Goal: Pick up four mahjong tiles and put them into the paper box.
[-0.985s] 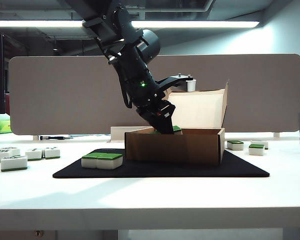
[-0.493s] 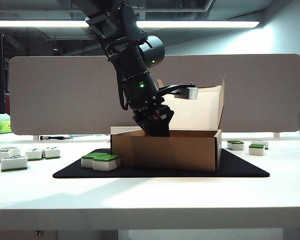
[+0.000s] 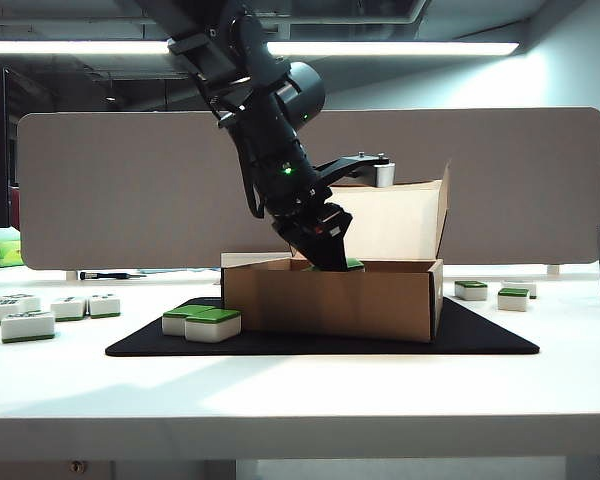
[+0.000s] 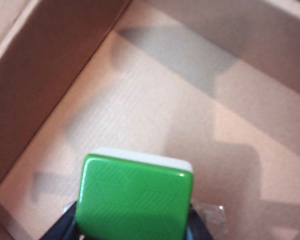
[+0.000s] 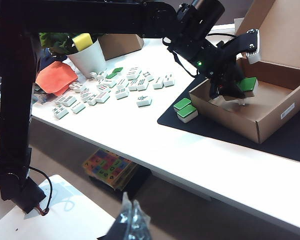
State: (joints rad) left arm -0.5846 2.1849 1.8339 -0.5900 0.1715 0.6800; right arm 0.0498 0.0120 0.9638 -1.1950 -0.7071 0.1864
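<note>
Far out to the left of the paper box (image 3: 325, 300), loose white-faced tiles (image 3: 28, 324) sit on the smooth pale table (image 3: 300, 390), chunky little blocks with rounded corners and dark markings on top. Nearer the box, on the matte black mat (image 3: 480, 335) beneath it, two green-topped mahjong tiles (image 3: 202, 322) lie side by side just off the box's left wall, glossy green over white bodies. The box itself is plain brown corrugated cardboard, shallow and rectangular, its hinged flap standing upright at the back and its inside paler with a fine ribbed grain; a small white label shows on one outer side in the right wrist view. The left arm, a dark jointed column with a green indicator light, leans down from above the box's left side and slants into the open top. Its left gripper (image 5: 238, 90) is inside the box, pinching one green mahjong tile (image 4: 135, 197) between its jaws, the tile's patterned green face tilted and held just above the cardboard floor. To the right of the box, two more green-topped tiles (image 3: 490, 293) rest on the table just beyond the mat's edge. The right gripper (image 5: 132, 220) hangs well away from the box, low beside the table's front edge; its fingers are together.
</note>
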